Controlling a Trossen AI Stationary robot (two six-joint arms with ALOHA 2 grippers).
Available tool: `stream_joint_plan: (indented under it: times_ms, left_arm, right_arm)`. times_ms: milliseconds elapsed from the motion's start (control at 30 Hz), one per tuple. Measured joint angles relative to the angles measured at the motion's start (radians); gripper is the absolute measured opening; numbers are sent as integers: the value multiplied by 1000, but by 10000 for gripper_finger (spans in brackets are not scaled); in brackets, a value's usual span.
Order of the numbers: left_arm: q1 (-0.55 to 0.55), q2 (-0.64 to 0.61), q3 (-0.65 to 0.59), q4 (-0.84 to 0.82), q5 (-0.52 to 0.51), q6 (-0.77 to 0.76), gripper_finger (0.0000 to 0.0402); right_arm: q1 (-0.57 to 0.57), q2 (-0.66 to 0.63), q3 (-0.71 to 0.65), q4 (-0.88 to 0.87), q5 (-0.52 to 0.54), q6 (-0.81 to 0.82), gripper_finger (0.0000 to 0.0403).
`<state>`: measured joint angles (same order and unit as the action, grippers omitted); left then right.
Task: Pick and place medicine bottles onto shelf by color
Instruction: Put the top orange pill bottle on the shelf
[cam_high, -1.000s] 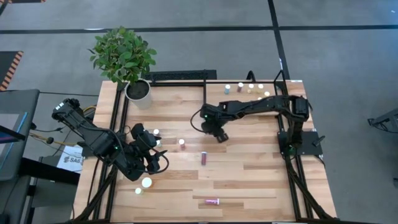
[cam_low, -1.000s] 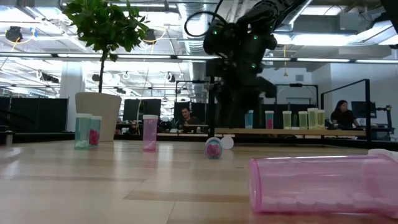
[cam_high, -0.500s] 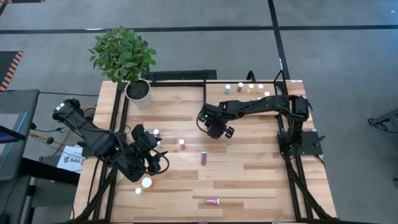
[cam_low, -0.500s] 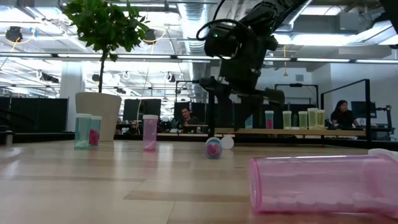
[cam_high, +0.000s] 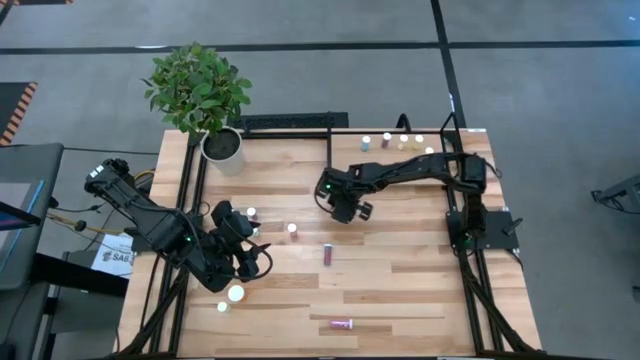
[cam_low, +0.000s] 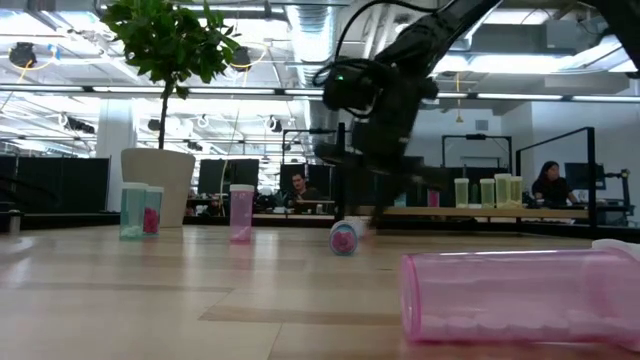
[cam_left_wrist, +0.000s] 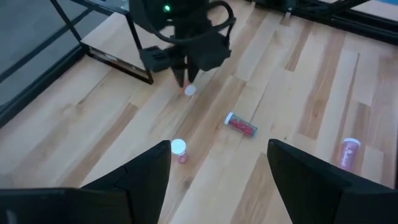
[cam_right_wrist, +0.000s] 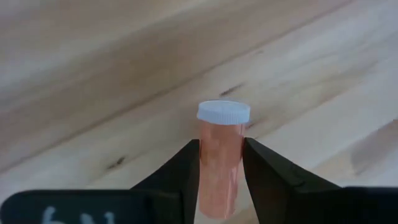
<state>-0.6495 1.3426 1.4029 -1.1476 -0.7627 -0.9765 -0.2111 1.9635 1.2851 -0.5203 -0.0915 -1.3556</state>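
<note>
my right tool has its two fingers pressed against the sides of a pale orange, white-capped medicine bottle, just below the cap, near the middle of the worktop. my left tool hangs wide open and empty over the worktop's left side. a small pink bottle stands nearby and a maroon one lies flat. the shelf at the far right corner carries several bottles.

Pink bottle with white cap, dark end effector, pale wood table
</note>
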Motion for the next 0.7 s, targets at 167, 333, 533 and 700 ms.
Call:
stream_joint_plan:
  times_ms: [167,333,533,700]
  left_arm:
    - [0,0,0,12,20,-4,254]
    - [0,1,0,19,24,-13,254]
    - [0,1,0,22,24,-13,254]
    - [0,1,0,24,24,-13,254]
  right_arm:
    - [-1,33,5,49,8,1,139]
    - [6,48,6,62,14,78,134]
    - [6,46,5,69,14,227,114]
    - [9,-11,0,54,7,344,111]
